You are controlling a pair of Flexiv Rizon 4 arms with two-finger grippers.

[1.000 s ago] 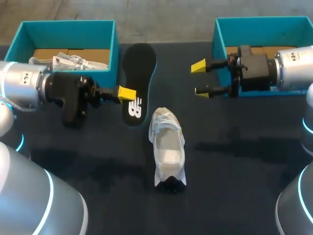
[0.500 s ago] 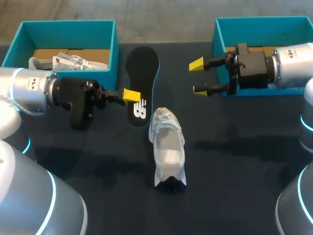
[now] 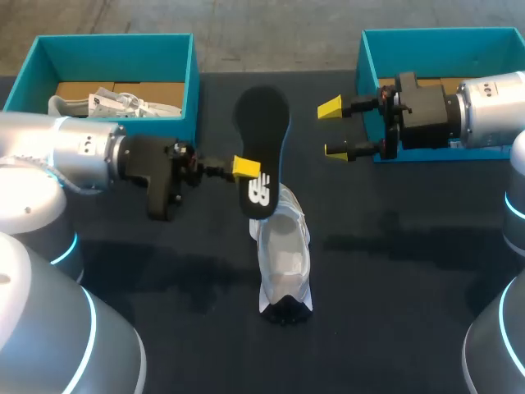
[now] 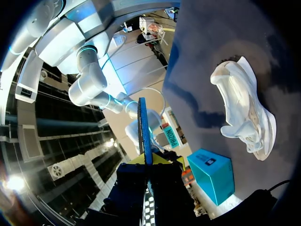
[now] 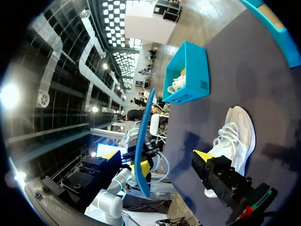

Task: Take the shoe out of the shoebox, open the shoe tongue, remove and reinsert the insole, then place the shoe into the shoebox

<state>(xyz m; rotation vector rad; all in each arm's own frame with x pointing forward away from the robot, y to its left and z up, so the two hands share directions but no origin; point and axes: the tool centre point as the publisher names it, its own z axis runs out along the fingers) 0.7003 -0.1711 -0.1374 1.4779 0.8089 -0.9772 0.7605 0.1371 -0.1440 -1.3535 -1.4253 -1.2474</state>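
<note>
The left hand [image 3: 246,167] is pinched narrow on the insole [image 3: 264,139], 1 yellow tip on each face near the end that carries the white logo. In the left wrist view the insole [image 4: 143,127] shows edge-on, a thin blue-edged sheet rising straight out from between the tips of that hand [image 4: 148,160]. The insole is black, flat and foot-shaped, rounded at both ends, and it is held up off the table [image 3: 394,271]. Its logo end overlaps the laced end of the shoe [image 3: 283,254] in the head view.

The right hand [image 3: 335,130] is spread wide, its 2 yellow tips well apart and holding nothing. It hangs just in front of the right box [image 3: 365,57].

The shoe is white with a soft mesh look, white laces and a dark heel. It stands upright on its sole on the dark table, mouth open, between the 2 hands and nearer the left one. From the left wrist, the shoe [image 4: 244,108] lies off to the side of the held insole. From the right wrist, the shoe [image 5: 235,136] lies just ahead of that hand [image 5: 207,173], with the insole [image 5: 142,141] standing off to the side of it.

Both boxes are teal card with straight walls. The left box [image 3: 115,49] holds another white shoe [image 3: 123,103].
</note>
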